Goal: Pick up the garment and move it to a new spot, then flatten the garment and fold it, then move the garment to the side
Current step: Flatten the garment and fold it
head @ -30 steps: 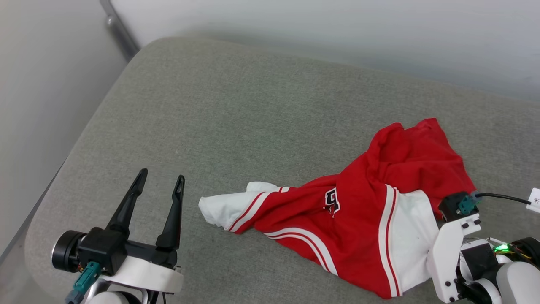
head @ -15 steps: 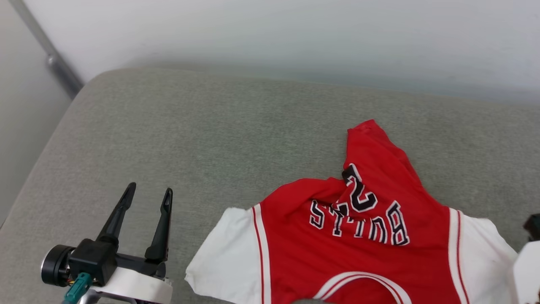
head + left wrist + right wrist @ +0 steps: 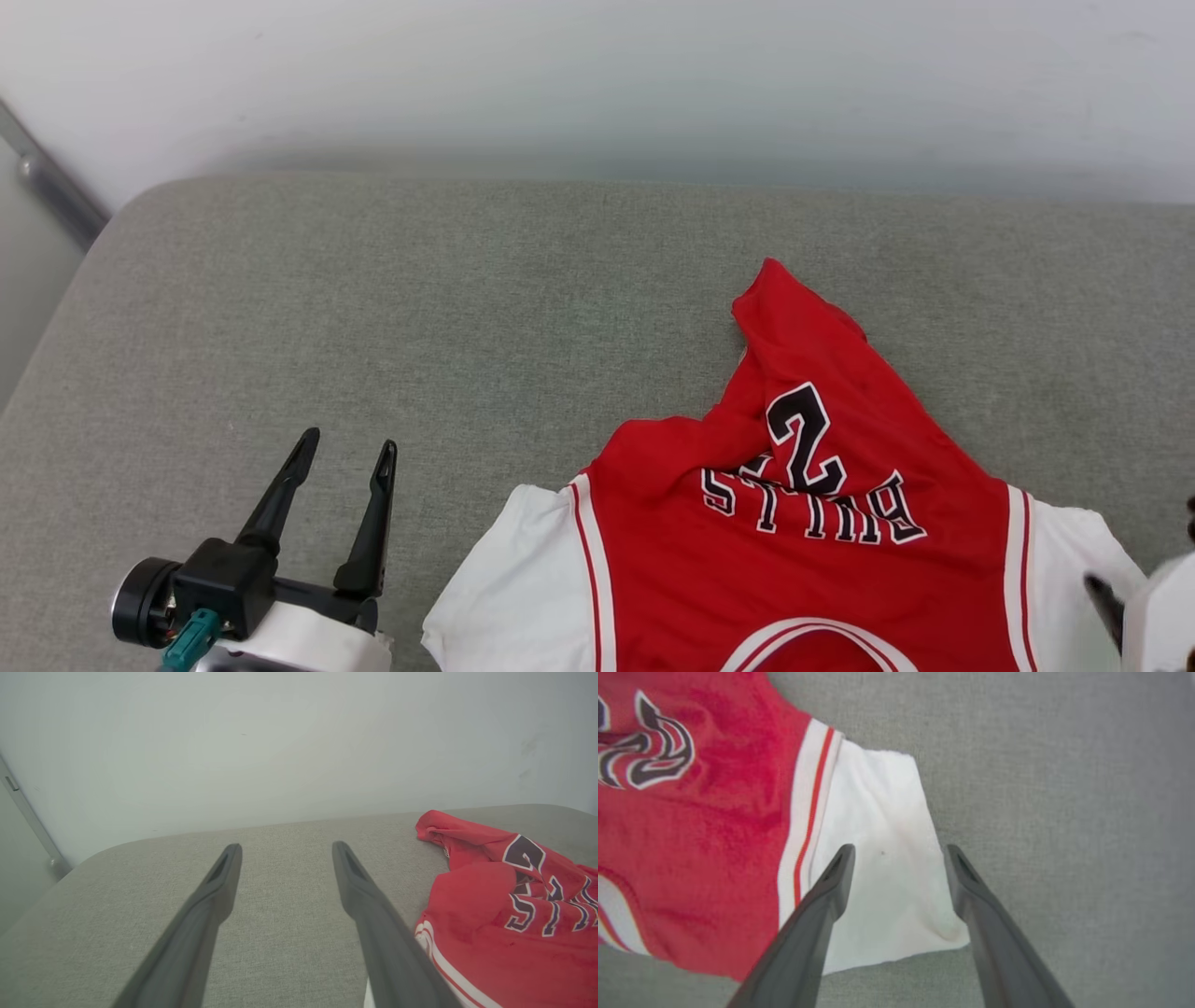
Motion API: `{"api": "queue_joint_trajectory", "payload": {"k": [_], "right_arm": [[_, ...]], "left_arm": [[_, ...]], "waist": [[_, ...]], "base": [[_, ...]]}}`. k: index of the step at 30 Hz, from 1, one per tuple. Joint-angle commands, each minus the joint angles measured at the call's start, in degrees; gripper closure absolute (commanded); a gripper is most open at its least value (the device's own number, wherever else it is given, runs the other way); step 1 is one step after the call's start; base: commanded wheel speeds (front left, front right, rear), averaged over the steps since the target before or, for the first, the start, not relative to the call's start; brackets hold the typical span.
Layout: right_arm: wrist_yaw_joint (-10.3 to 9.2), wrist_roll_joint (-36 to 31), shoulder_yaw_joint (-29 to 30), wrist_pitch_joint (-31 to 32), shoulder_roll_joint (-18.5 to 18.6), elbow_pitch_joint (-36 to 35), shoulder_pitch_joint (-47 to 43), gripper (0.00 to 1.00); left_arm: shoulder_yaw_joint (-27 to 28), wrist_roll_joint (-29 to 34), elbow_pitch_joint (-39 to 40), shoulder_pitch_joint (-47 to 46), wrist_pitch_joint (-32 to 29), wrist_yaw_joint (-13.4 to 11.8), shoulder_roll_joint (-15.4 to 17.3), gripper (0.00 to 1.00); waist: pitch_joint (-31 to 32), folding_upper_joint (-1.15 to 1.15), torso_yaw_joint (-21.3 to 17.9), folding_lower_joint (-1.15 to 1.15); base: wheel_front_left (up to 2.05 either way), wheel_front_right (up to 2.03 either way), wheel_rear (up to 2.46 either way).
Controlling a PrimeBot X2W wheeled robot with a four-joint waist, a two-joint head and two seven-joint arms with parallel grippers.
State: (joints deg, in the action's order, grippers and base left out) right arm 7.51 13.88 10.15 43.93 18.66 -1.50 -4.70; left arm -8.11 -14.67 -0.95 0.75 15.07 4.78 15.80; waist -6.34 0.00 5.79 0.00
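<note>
item: one red soft-fabric jersey t-shirt (image 3: 672, 569) with white short sleeves, red-and-white striped trim and black-and-white "bulls" lettering under a large "2".
location: lying on one grey woven-fabric cushion (image 3: 373, 308), in the near right part of the head view, its lower edge cut off by the bottom of that view. one pale wall (image 3: 597, 75) runs behind the cushion; one grey metal bar (image 3: 51, 191) slants at the far left.
parts, counted: two white sleeves, one spread toward the robot's left (image 3: 509, 579), one toward its right (image 3: 1064, 560); one curved white-and-red neck trim (image 3: 812, 639) at the near edge.
orientation: long axis runs from the robot toward the wall, leaning slightly left. neck end nearest the robot; the far end is gathered into a red point aimed at the wall. lettering reads upside down from the head. chest area fairly flat, far part creased and bunched.
end effectors, counted: two, each with two long dark fingers.
- left gripper (image 3: 348, 443): jaws spread apart, nothing between them, over bare cushion just left of the left sleeve, apart from the shirt, fingers aimed toward the wall.
- right gripper (image 3: 901, 848): jaws spread apart, nothing clamped; over the right sleeve's outer corner, one finger above the white cloth, the other above its edge. contact with the fabric cannot be told.
</note>
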Motion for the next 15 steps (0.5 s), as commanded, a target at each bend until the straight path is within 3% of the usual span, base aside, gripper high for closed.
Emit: {"api": "queue_joint_trajectory", "payload": {"k": [1, 9, 15], "right_arm": [[-0.04, 0.4, 0.3, -1.7, -0.6, -0.9, 1.4, 0.00], [-0.04, 4.3, 0.3, -19.9, -6.0, -9.5, 2.4, 0.00], [-0.03, 4.0, 2.2, -33.3, -10.7, -13.2, 0.6, 0.00]], "left_arm": [[0.0, 0.1, -0.2, 0.7, 0.1, 0.3, 0.2, 0.00], [-2.1, -4.5, -0.3, 3.9, -7.1, 1.6, 1.4, 0.00], [-5.3, -8.5, 3.4, 7.4, -20.5, 2.2, 4.4, 0.00]], "waist": [[0.3, 0.00, -0.3, 0.00], [1.4, 0.00, -1.0, 0.00], [1.4, 0.00, -1.1, 0.00]], "base": [[0.00, 0.00, 0.00], [0.00, 0.00, 0.00], [0.00, 0.00, 0.00]]}}
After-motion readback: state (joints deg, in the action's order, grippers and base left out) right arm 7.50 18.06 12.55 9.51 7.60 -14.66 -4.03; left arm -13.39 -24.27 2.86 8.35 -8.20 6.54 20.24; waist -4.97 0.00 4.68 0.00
